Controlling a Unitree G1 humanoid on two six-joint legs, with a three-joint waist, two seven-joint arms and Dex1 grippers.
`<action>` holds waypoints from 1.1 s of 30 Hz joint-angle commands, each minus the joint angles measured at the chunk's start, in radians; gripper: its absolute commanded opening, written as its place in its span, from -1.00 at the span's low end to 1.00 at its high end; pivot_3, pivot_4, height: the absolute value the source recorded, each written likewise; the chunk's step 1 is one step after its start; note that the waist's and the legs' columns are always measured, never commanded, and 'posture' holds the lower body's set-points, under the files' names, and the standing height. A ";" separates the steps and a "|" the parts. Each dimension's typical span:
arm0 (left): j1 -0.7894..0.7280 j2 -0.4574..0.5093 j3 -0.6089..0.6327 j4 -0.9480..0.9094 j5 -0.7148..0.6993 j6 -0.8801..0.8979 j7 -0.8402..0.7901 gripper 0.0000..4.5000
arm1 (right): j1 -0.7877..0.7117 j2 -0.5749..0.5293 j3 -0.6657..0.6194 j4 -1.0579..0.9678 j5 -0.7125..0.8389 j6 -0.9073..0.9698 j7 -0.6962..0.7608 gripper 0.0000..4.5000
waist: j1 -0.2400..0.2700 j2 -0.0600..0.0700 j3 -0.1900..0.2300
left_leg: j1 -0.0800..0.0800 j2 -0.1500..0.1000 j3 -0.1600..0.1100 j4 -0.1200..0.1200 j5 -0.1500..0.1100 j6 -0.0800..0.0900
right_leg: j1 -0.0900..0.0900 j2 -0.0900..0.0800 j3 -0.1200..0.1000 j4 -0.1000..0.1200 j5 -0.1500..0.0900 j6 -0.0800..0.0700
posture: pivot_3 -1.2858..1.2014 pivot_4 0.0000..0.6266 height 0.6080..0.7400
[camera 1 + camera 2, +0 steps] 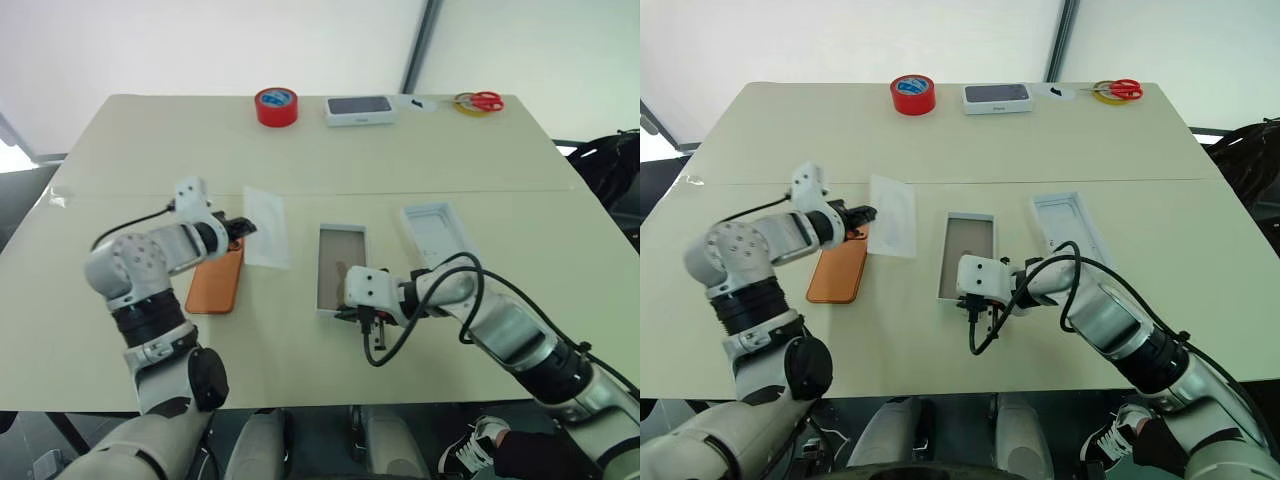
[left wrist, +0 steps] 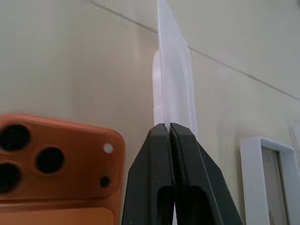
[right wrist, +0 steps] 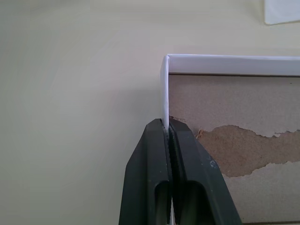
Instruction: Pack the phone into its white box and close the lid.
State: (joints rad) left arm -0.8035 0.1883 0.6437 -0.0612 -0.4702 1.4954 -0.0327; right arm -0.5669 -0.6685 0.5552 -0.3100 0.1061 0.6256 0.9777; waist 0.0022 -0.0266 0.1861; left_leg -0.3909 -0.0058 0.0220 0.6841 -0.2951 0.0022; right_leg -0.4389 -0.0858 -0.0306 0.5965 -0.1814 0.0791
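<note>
Right gripper (image 3: 168,123) pinches the thin, light box (image 1: 341,266) wall. Left gripper (image 2: 169,127) clamps an insert (image 1: 267,227), probably flimsy. Phone (image 1: 216,278): rigid, slick; grip its long edges.

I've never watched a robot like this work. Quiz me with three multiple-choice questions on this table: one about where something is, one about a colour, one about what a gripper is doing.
1. Where does the phone lie?
A. inside the white box
B. on the table, left of the white box
C. beside the scissors

2. What colour is the tape roll at the far edge?
A. red
B. blue
C. green

3. What is the right gripper doing?
A. hanging open above the table
B. holding the phone
C. shut on a wall of the white box

Answers: 1 B, the phone rests on the table top, with a flat white insert between it and the box. 2 A, the roll is bright red. 3 C, the right wrist view shows both fingers pinching the box's thin white wall.
</note>
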 commanded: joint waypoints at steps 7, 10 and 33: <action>-0.054 0.081 0.123 -0.059 -0.013 0.052 -0.009 -1.00 | -0.128 0.164 0.057 0.200 -0.099 -0.097 0.017 -0.86 | 0.004 0.000 0.000 | 0.000 0.000 -0.001 0.000 0.001 -0.002 | 0.000 -0.001 0.000 0.000 0.000 0.000 | 0.03 -0.52 0.87; -0.062 0.051 0.145 -0.102 -0.019 0.090 -0.009 -1.00 | -0.139 0.190 0.002 0.199 -0.075 -0.073 0.011 -0.37 | 0.006 0.000 0.000 | 0.000 -0.001 -0.001 0.000 0.001 -0.003 | 0.000 -0.001 0.000 0.000 0.000 0.000 | 0.03 -0.52 0.87; 0.136 -0.328 0.021 -0.250 -0.291 0.119 0.161 -1.00 | -0.019 0.021 -0.349 0.106 0.065 -0.012 -0.028 0.51 | 0.007 -0.001 0.000 | 0.000 0.000 0.000 -0.001 0.001 -0.003 | 0.000 0.000 0.000 0.000 0.000 0.000 | 0.03 -0.52 0.87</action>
State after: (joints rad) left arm -0.6743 -0.1363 0.6962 -0.2789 -0.7210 1.6057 0.1177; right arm -0.5853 -0.6393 0.2389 -0.1640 0.1631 0.6230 0.9574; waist 0.0092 -0.0272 0.1862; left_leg -0.3908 -0.0063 0.0215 0.6834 -0.2938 -0.0003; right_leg -0.4384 -0.0860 -0.0303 0.5967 -0.1812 0.0787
